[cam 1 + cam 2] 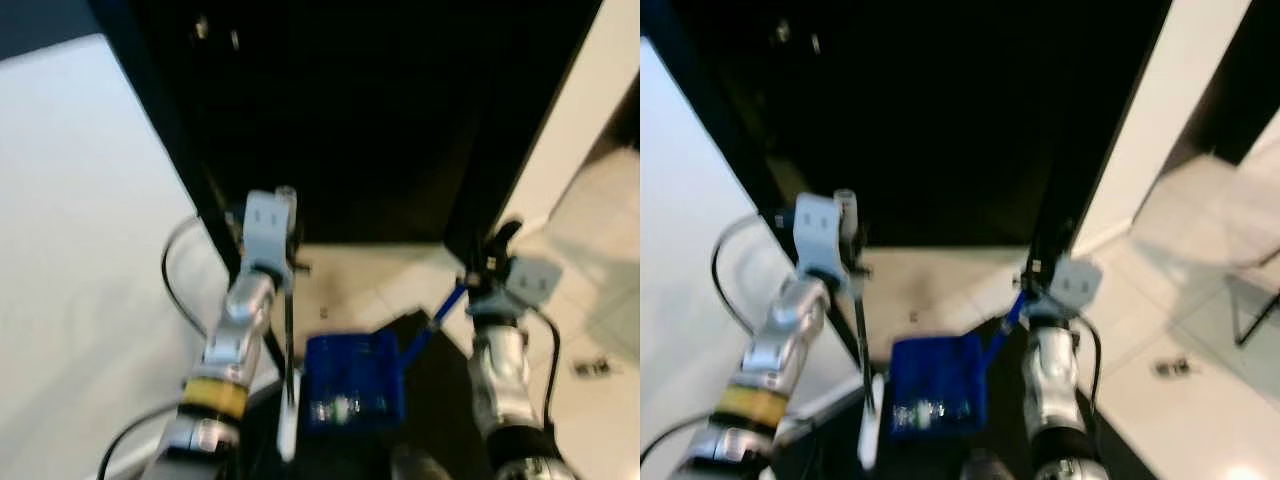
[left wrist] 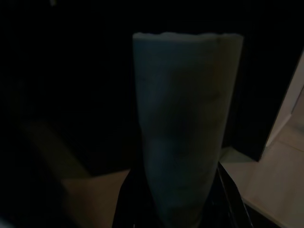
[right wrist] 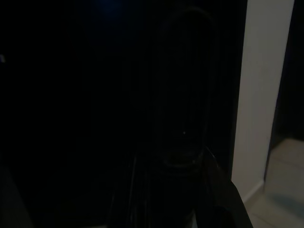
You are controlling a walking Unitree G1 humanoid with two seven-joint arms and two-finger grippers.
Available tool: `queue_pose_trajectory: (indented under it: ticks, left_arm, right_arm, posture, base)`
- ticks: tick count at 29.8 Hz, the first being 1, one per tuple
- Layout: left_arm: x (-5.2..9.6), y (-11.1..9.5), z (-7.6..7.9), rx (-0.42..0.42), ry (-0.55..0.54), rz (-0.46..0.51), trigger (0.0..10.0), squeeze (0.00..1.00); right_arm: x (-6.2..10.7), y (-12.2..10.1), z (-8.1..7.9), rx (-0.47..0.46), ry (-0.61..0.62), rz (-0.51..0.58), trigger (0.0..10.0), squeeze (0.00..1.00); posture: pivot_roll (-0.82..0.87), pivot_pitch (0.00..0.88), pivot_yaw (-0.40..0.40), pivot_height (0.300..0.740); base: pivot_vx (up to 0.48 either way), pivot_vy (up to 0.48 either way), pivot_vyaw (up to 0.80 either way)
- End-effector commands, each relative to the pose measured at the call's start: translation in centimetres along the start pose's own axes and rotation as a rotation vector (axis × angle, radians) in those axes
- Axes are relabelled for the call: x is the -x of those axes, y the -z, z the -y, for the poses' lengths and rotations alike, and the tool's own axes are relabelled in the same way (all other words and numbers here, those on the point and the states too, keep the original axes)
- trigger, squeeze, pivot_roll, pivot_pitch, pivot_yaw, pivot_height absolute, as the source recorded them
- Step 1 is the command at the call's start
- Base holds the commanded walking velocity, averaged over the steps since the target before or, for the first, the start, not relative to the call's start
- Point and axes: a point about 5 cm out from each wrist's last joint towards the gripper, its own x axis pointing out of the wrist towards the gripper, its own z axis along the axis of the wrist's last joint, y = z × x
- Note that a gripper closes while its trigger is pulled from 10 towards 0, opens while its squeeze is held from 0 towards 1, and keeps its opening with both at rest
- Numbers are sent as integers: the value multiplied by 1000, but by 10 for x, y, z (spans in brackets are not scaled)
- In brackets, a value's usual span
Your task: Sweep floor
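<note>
left gripper point(image 1: 283, 215) is pinching the thin upright broom stick point(image 1: 289, 330); right gripper point(image 1: 497, 250) is gripping the blue dustpan point(image 1: 352, 385) handle, slanting down-left toward pale tiled floor point(image 1: 370, 280).

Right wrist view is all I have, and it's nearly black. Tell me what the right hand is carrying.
Observer: The right hand grips the blue handle of a blue dustpan, held low in front of the robot.
Operator: Report the left hand.
Observer: The left hand holds a thin broom stick, roughly upright, beside the dustpan.
Operator: Say what's ahead.
Observer: A dark doorway, with pale tiled floor before it.
</note>
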Motion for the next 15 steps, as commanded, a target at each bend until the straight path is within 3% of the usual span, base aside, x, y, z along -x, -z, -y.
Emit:
queue_pose_trajectory:
  ticks: [1, 15]
  left_arm:
    - [-1, -2, -2, -18, -2, 10, 10000, 0]
    - [-2, -3, -1, -20, 4, 14, 10000, 0]
  right_arm:
    - [0, -1, -2, -15, 0, 15, 10000, 0]
    - [0, -2, -3, -11, -5, 18, 10000, 0]
  posture:
    - [-12, 0, 87, 740]
    - [-14, 0, 87, 740]
  base:
    - [0, 0, -800]
    - [0, 0, -800]
